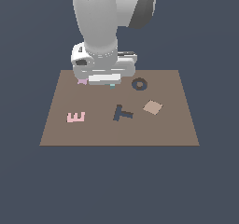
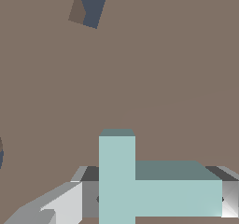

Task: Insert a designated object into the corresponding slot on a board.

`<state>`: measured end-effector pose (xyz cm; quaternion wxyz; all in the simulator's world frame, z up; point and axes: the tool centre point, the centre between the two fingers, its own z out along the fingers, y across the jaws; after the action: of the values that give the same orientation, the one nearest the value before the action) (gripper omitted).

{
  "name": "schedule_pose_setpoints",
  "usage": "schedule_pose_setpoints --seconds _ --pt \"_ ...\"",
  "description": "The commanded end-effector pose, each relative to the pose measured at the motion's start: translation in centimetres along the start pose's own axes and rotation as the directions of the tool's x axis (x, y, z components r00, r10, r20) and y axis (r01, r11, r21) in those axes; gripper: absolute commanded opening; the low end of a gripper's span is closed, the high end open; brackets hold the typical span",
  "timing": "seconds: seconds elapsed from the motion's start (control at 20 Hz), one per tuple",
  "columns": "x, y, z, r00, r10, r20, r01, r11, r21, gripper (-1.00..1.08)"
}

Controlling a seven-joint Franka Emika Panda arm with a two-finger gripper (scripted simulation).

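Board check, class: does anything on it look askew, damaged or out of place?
Nothing is damaged or spilled. The only slight oddity: the T slot sits rotated on the board, not square to its edges, and the tan diamond tile is also angled. The gripper has its fingers on either side of the teal T block.

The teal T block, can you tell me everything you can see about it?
The teal T block is a small, light teal letter with flat faces and sharp edges, plain and matte. In the wrist view it sits between the gripper fingers, grey pads at both ends of one bar. Below it lies the brown board. The exterior view shows only a teal speck under the hand.
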<state>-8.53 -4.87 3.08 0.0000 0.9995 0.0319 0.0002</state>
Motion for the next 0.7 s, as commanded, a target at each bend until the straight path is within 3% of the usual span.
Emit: schedule_pose_setpoints --seconds 0.0,0.4,0.65 --pt "0.0 0.1 0.0 1.0 -0.011 0.0 0.011 1.0 0.0 -1.0" --pt "0.4 0.7 -0.1 0.994 -0.11 0.0 0.11 0.994 0.0 -1.0" --pt "0.9 1.4 -0.1 0.976 -0.217 0.0 0.217 0.976 0.0 -1.0"
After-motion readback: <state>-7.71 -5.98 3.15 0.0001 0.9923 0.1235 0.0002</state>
